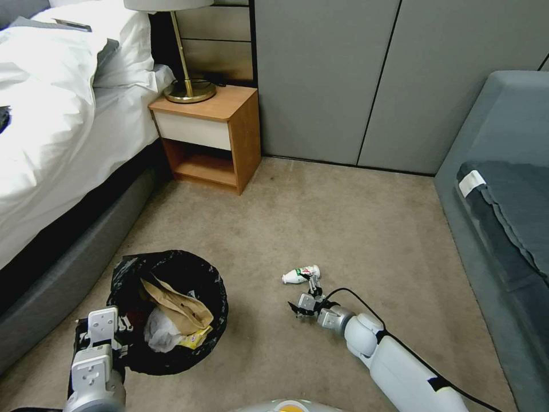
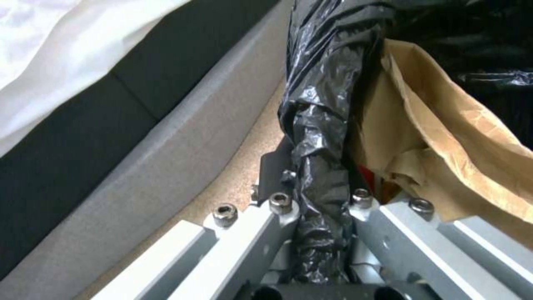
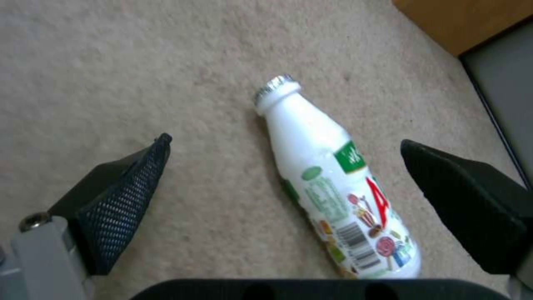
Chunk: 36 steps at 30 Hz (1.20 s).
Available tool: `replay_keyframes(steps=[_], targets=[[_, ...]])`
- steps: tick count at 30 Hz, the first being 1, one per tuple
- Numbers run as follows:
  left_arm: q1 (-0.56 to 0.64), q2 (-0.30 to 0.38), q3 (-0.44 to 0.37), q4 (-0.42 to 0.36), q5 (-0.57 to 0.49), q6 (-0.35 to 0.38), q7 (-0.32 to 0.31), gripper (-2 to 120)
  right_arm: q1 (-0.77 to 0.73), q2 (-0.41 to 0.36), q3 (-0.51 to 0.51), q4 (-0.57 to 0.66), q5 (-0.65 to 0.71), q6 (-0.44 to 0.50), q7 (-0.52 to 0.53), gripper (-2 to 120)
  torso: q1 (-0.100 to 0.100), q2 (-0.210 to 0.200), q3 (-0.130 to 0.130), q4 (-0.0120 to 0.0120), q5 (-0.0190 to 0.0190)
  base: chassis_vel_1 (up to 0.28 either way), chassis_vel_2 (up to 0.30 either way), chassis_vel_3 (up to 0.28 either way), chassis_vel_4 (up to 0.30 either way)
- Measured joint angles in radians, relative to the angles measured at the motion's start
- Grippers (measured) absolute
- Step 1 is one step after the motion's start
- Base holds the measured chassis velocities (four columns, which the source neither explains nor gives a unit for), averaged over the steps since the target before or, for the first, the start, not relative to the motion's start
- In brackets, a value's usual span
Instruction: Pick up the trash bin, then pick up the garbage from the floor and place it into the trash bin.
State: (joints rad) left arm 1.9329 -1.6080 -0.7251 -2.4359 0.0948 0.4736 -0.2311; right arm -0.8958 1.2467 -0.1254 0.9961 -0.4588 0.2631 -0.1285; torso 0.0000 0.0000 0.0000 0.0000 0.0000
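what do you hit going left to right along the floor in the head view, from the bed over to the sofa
Bed → left gripper clamped on the bag-lined rim → trash bin holding a brown paper bag → small white bottle lying on the carpet, right gripper open just before it → grey sofa.

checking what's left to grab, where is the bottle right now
In the head view the bottle lies on the carpet right of the trash bin, just ahead of the right gripper.

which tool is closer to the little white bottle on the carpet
Right. The right tool hovers open just over the white bottle, a finger on either side. The left tool is off across the carpet, clamped on the trash bin rim.
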Motion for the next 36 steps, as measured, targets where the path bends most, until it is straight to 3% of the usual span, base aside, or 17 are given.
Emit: replay_keyframes(steps=[12, 36], targets=[[0.009, 0.0, 0.0, -0.003, 0.016, -0.005, -0.001, 1, 0.097, 0.036, 0.05, -0.15, -0.078, 0.103, -0.034, 100, 0.0, 0.0, 0.0, 0.0001, -0.0001, 0.0, 0.0, 0.0, 0.0], [0.024, 0.0, 0.012, 0.001, 0.071, -0.028, 0.0, 1, 0.238, 0.082, 0.043, -0.337, -0.054, 0.235, -0.119, 100, 0.0, 0.0, 0.0, 0.0, 0.0, 0.0, 0.0, 0.0, 0.0]])
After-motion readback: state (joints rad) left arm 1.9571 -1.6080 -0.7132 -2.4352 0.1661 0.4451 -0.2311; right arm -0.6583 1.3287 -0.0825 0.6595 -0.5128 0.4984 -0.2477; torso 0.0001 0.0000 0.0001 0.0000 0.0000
